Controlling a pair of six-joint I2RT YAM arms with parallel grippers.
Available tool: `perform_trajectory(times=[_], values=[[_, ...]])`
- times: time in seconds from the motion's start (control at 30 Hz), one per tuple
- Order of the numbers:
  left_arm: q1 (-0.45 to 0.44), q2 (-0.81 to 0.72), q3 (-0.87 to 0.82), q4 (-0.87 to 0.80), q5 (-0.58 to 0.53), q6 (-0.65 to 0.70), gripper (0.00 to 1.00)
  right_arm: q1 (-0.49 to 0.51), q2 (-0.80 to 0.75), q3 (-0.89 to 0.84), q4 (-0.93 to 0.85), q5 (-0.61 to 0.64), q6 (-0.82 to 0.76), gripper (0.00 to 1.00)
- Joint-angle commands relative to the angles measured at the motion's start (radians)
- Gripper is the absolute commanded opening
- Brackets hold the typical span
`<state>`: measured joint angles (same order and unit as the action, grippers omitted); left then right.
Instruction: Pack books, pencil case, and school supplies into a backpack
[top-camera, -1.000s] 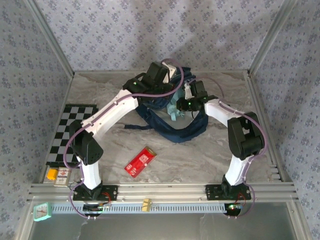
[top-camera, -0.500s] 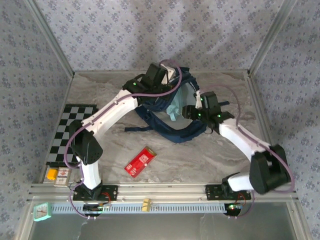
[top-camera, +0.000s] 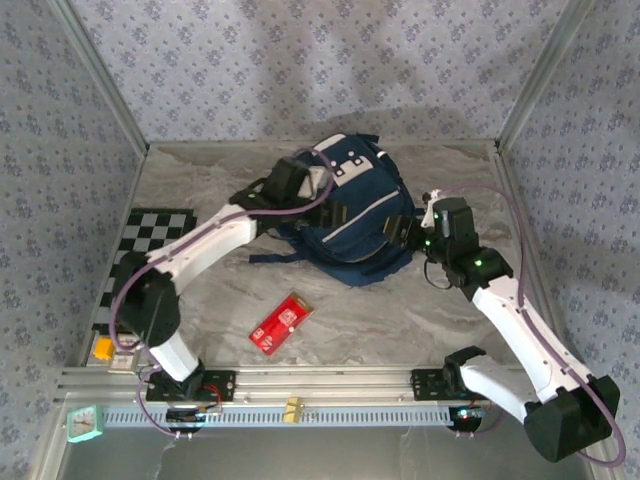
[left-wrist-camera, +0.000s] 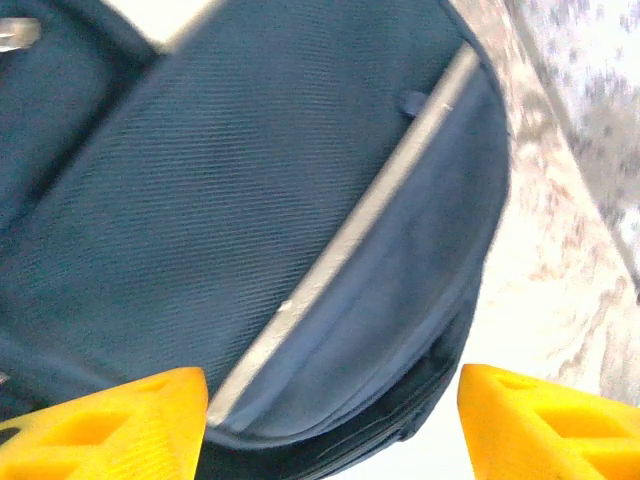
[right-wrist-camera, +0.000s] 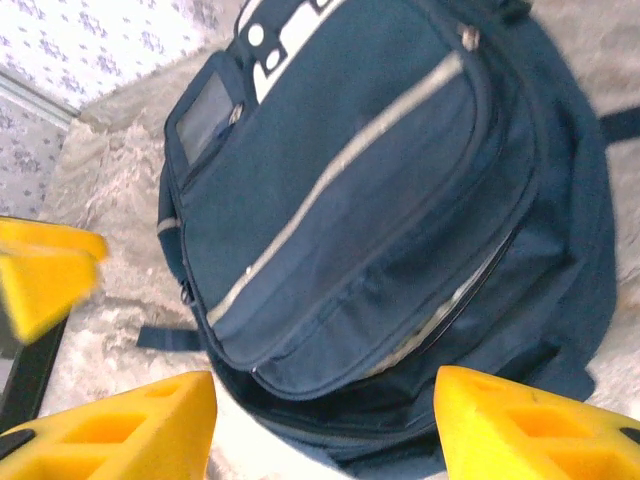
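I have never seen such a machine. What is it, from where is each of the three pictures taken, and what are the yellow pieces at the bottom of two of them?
It is a robot with two arms, a left arm and a right arm, bolted at the near edge of a table. The wide picture comes from a fixed camera above and behind them. The other two come from a small camera on each wrist. The yellow pieces there are the fingers of the left gripper and the right gripper. Both grippers are open and hold nothing. Both cameras look at a navy backpack lying toward the far side of the table. A small red packet lies nearer the arms, and a checkered mat lies on the left.
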<state>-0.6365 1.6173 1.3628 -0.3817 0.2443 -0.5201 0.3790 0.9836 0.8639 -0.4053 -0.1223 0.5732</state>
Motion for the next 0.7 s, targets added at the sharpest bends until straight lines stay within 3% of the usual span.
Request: perform_trajectory(times=[0.0,0.1,0.2,0.37,0.67], values=[[0.127,-0.071,-0.09,0.131,-0.001,-0.208,0.67,0.071,0.049,-0.032,-0.006,-0.034,0.118,0.61],[0.23,-0.047,-0.184,0.224,0.042,-0.327,0.64,0.131,0.117,-0.032,0.03,-0.016,0.155,0.61],[0.274,0.014,-0.227,0.32,0.081,-0.405,0.62,0.157,0.186,-0.031,0.085,-0.03,0.189,0.61],[0.283,0.122,-0.211,0.361,0.079,-0.475,0.6,0.165,0.239,-0.033,0.123,-0.028,0.233,0.61],[0.29,0.238,-0.21,0.435,0.057,-0.551,0.46,0.156,0.241,-0.062,0.153,-0.037,0.249,0.62]])
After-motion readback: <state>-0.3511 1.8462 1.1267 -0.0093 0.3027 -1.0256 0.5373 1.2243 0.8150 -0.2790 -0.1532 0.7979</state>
